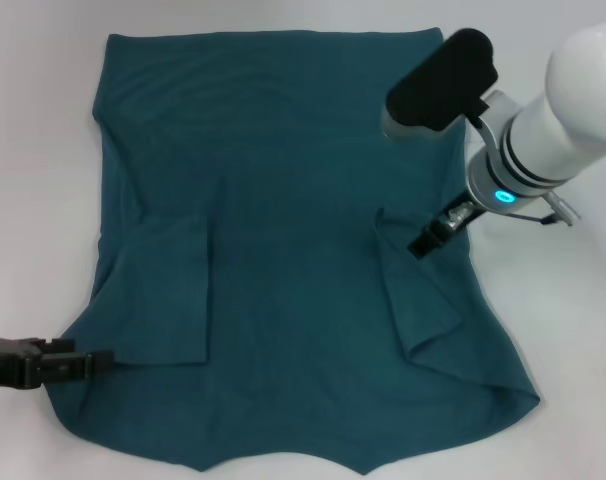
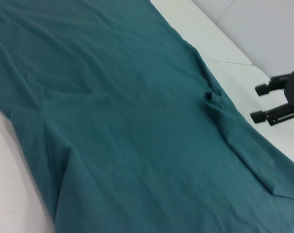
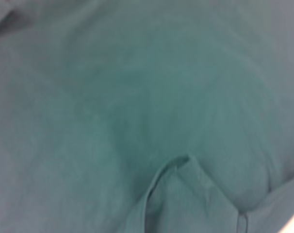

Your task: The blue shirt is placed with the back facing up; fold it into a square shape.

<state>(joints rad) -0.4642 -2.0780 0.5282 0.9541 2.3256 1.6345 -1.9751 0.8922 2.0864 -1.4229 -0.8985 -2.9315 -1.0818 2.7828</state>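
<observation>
Blue shirt lies spread flat on the white desk, plain side up, filling most of the middle. Both sleeves are folded inward onto the body: left sleeve flap lies flat, right sleeve flap is a bit rumpled with one edge lifted.

Near left: left end effector sits low at the shirt's near-left corner, fingertips just at the cloth edge; it's open.

Farther right: right end effector hovers above the shirt at the top of the right sleeve flap, arm coming in from the far right. It's open too; right wrist view shows only cloth and a fold peak.
</observation>
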